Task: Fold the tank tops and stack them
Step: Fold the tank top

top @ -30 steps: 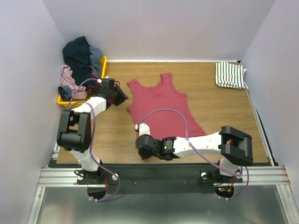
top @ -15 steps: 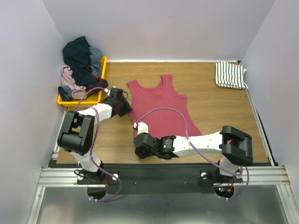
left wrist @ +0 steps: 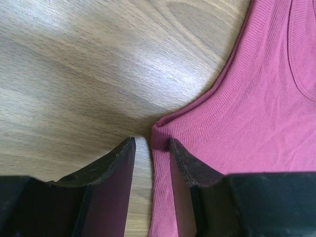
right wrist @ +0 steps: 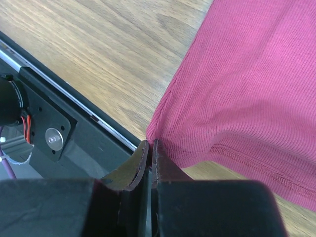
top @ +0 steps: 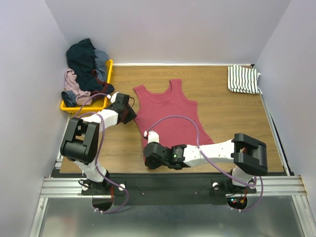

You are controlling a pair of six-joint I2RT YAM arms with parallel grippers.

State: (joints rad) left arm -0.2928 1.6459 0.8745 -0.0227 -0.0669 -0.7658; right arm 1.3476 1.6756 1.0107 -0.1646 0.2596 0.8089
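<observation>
Spanning the floor of a booth with plain pale walls (top: 197, 29), a wood-grain table (top: 222, 118) carries everything, and a dark metal rail (top: 168, 188) runs along its near edge. About the middle of the wood lies the red tank top (top: 170, 111), spread nearly flat, straps toward the back wall and body flaring toward the rail. Its knit is finely ribbed, with banded neck and armholes and a stitched hem. Far right of it and farther back, the striped tank top (top: 243, 79) sits folded into a small bundle. Left of it and farther back, a yellow tray (top: 109, 69) holds a heap of clothes (top: 84, 59). The left claw (left wrist: 150, 143) is at the red top's left armhole with its fingers apart, a puckered corner of the edge between them. The right claw (right wrist: 149, 145) is at the red top's near left hem corner, fingers pressed together on the cloth. That corner seems raised off the wood, though the fingertips hide the exact bite.
</observation>
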